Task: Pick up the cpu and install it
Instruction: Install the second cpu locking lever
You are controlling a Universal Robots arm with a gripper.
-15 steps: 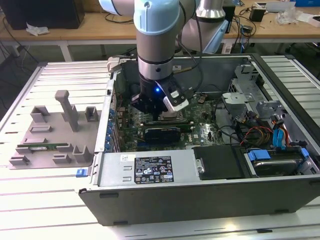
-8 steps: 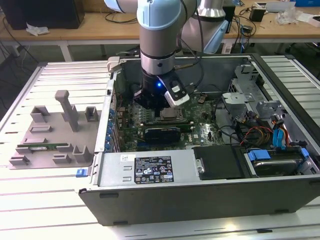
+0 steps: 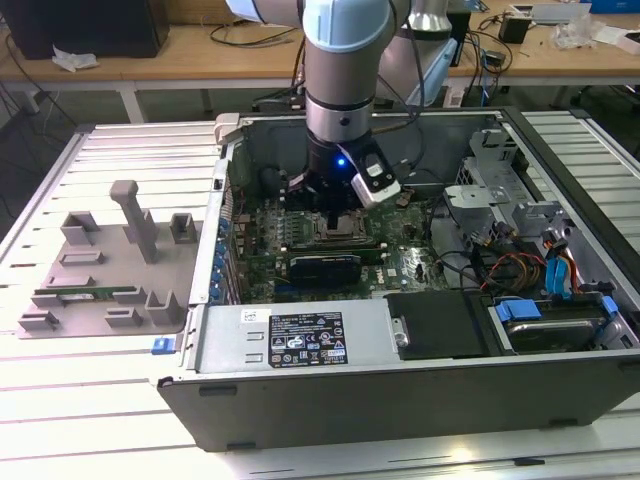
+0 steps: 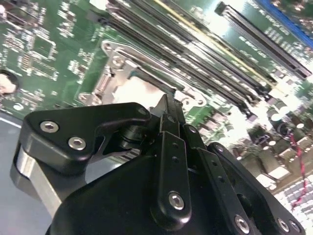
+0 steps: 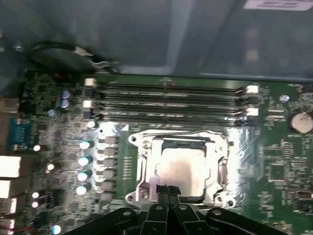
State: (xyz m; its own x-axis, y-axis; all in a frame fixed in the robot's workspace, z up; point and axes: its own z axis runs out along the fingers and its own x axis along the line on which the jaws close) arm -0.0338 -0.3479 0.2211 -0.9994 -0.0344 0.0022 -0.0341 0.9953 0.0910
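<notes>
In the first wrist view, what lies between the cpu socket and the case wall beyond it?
Four long dark memory slots run side by side across the green motherboard, between the socket frame, which holds the cpu, and the grey case wall.

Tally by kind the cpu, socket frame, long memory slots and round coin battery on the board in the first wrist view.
cpu: 1
socket frame: 1
memory slots: 4
coin battery: 1
Total: 7
</notes>
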